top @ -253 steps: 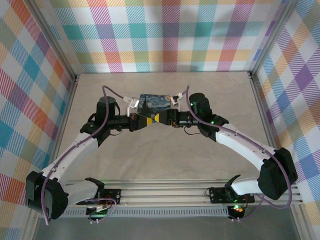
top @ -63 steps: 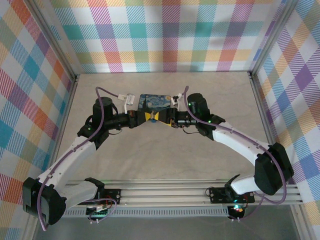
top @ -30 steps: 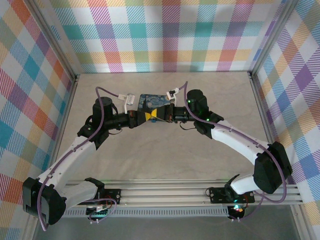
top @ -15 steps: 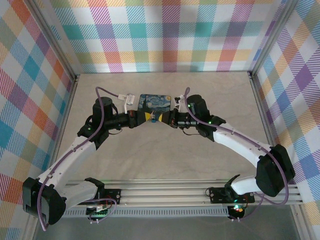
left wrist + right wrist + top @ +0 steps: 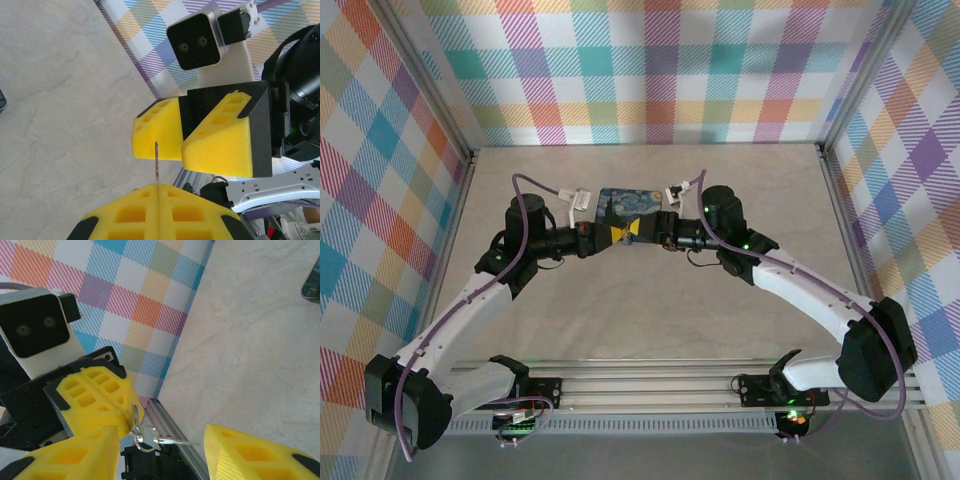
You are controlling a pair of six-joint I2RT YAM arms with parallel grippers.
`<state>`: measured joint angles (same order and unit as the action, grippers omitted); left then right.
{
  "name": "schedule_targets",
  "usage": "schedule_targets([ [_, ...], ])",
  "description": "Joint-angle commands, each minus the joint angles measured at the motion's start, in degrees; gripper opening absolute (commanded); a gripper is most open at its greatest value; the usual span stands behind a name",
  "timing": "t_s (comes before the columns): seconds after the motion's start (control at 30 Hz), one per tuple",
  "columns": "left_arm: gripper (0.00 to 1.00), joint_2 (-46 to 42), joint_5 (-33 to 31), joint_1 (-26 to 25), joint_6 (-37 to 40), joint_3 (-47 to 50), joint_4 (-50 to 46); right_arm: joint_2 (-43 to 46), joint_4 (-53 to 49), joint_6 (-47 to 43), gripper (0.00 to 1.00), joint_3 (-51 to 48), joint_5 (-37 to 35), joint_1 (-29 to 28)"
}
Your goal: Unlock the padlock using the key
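Where the two arms meet at the centre of the top view, over the table [image 5: 650,330], the left claw [image 5: 616,234] is clenched on the key [image 5: 157,161]. Its thin blade rises edge-on from the bottom centre of the left wrist view. The right claw [image 5: 646,235] faces it, released. In the right wrist view the key ring [image 5: 142,434] hangs at lower centre.

The key [image 5: 157,161] is a thin silver blade seen edge-on. It stands straight out from the tips of the left gripper [image 5: 157,189], whose yellow pads are pressed together on its head, in the air above the table [image 5: 60,100]. In the right wrist view, a small silver ring [image 5: 143,436] hangs just under those tips, and a slim metal piece [image 5: 175,441] points sideways from it.
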<state>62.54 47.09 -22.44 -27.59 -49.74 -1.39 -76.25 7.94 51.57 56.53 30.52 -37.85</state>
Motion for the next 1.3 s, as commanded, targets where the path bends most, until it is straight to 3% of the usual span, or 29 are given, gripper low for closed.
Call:
schedule_targets([
  [0.0, 0.00, 0.45, 3.31, -0.59, 0.11, -1.87, 0.97, -1.65, 3.10, -1.41, 0.47, 2.83, 3.11, 0.14],
  [0.4, 0.00, 2.12, 4.90, -0.59, 0.54, -2.73, -0.31, -3.14, 3.06, -1.60, 0.23, 4.02, 6.25, 0.10],
  [0.7, 0.00, 3.19, 2.64, -0.66, 2.75, -3.87, -3.05, -2.98, -4.36, -2.64, 0.00, 6.48, 4.57, -0.52],
  [0.8, 0.00, 2.86, -0.96, -1.03, 6.28, -5.46, -7.29, -2.45, -11.40, -3.97, 0.00, 9.48, 0.07, -1.26],
  [0.93, 0.23, 2.50, -9.70, -3.45, 15.19, -9.50, -17.30, -0.88, -28.09, -8.07, 0.00, 15.90, -14.14, -2.64],
  [1.0, 0.31, 1.69, -14.03, -5.35, 18.56, -9.82, -17.79, 0.10, -33.47, -9.61, 0.00, 17.87, -21.28, -3.56],
  [1.1, 0.35, -1.13, -19.69, -9.35, 23.70, -7.11, -11.31, 0.27, -40.66, -10.09, 0.00, 21.51, -28.45, -4.66],
  [1.27, 0.41, -4.14, -30.17, -16.71, 33.18, -1.74, 0.12, -1.05, -48.10, -8.80, 0.00, 26.74, -32.91, -6.16],
])
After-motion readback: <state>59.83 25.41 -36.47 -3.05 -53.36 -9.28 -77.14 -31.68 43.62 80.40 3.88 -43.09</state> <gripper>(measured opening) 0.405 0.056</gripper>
